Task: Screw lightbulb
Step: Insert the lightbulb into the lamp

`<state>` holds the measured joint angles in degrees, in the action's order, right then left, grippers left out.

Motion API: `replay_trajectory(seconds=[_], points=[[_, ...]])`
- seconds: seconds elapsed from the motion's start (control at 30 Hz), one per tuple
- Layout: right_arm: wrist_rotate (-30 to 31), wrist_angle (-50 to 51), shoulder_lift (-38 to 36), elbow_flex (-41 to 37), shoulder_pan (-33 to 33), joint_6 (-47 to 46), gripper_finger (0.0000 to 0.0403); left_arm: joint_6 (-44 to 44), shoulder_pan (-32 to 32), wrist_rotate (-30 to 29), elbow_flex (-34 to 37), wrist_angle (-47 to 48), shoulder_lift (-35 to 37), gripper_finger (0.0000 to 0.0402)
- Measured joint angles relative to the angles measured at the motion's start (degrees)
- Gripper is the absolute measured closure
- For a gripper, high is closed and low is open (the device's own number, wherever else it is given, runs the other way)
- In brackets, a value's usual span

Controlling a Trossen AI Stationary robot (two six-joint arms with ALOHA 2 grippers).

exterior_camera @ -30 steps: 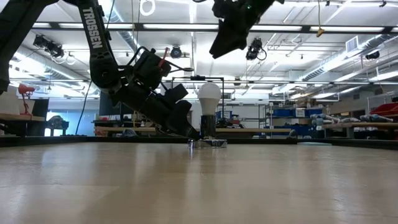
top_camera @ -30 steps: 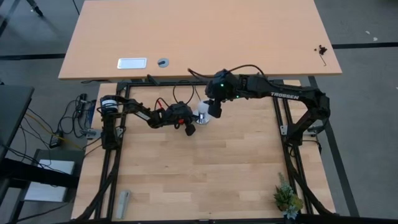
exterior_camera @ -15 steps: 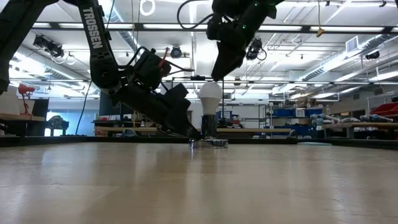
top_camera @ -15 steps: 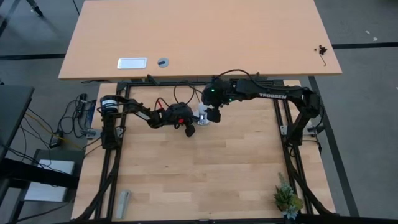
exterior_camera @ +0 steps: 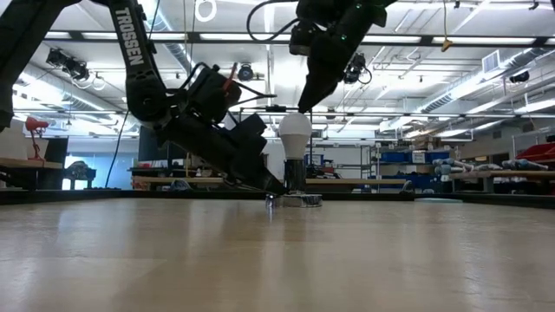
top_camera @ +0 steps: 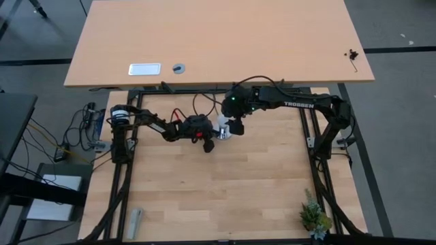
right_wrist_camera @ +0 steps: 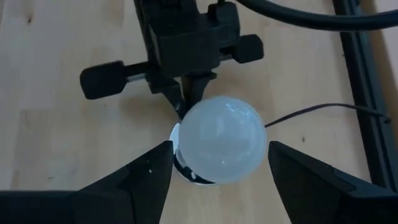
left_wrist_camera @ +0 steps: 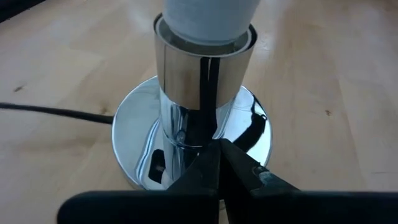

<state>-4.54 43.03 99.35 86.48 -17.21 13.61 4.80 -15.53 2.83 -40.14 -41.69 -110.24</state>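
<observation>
The lightbulb (right_wrist_camera: 222, 139) stood upright in the round chrome socket base (left_wrist_camera: 189, 140) near the far middle of the counter (top_camera: 225, 184), its white globe uppermost and its lower end sunk into the base's shiny cylinder. A thin black cord (left_wrist_camera: 56, 112) ran off from the base across the wood.

The right pincer (right_wrist_camera: 219, 168) hung straight above the bulb, pointing down, released: its two dark fingers (right_wrist_camera: 140, 177) stood wide apart, one on each side of the globe, with clear gaps between them and the glass. In the low view, the tip of that pincer (exterior_camera: 305, 102) was just over the crown of the bulb (exterior_camera: 295, 132); whether it touched there could not be told.

The left pincer (left_wrist_camera: 217, 165) reached in from the left, low and slanted towards the counter, clenched, its fingers pressed together with nothing between them. Their tips sat on the flat chrome foot of the base, close against the upright cylinder. From above, the left pincer (top_camera: 208, 143) lay just left of the bulb (top_camera: 223, 126), and the right arm stretched in from the right side of the frame.

A small potted plant (top_camera: 315, 218) stood at the near right corner of the counter, and a grey flat object (top_camera: 135, 222) lay at the near left.
</observation>
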Motion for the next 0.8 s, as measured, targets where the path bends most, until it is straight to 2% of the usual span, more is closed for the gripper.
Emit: replay_trajectory(seconds=[0.2,0.43,0.8], points=[[0.0,-0.4,0.0,0.0,0.0,0.0,0.0133,0.0,0.0,0.5,-0.1,-1.1,-0.8,0.0392],[-0.3,0.5,1.6,0.0,0.2,0.0,0.0133,0.6,1.0,2.4,-3.0,-3.0,-5.0,0.0392],[-0.3,2.1,1.8,0.1,0.2,0.0,0.0144,1.2,1.1,2.6,-3.5,-2.8,-5.3,0.0392]])
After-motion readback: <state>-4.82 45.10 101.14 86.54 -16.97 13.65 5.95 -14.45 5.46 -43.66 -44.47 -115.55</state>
